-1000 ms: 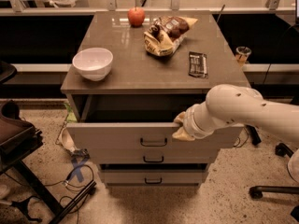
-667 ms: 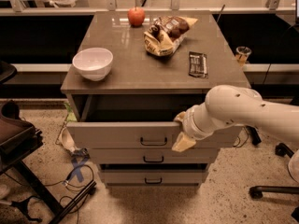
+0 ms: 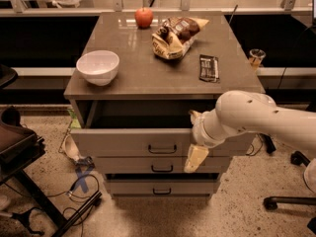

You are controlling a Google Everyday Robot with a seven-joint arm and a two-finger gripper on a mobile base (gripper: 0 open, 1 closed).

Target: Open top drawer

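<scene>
- The top drawer [image 3: 128, 141] stands pulled out from the cabinet [image 3: 148, 78]. Its flat grey front juts ahead of the two drawers below, and its dark, deep box is open to view under the cabinet's top.
- A small dark bar handle [image 3: 162, 149] sits at the middle of that front.
- My gripper [image 3: 194, 137] is at the right part of the drawer front, just right of the handle. Its cream fingers [image 3: 196, 158] are spread apart, one up by the front's top edge and one hanging down before the middle drawer [image 3: 148, 165]; they pinch nothing that I can make out.
- My arm [image 3: 261, 120] is smooth, rounded and white, and reaches in from the right.
- On the matte grey-brown top rest a round white bowl [image 3: 98, 67], a red apple [image 3: 144, 17], a crinkled snack bag [image 3: 175, 31] and a flat dark wrapped bar [image 3: 209, 67].
- The bottom drawer [image 3: 162, 187] is slightly open above the speckled floor [image 3: 237, 206].
</scene>
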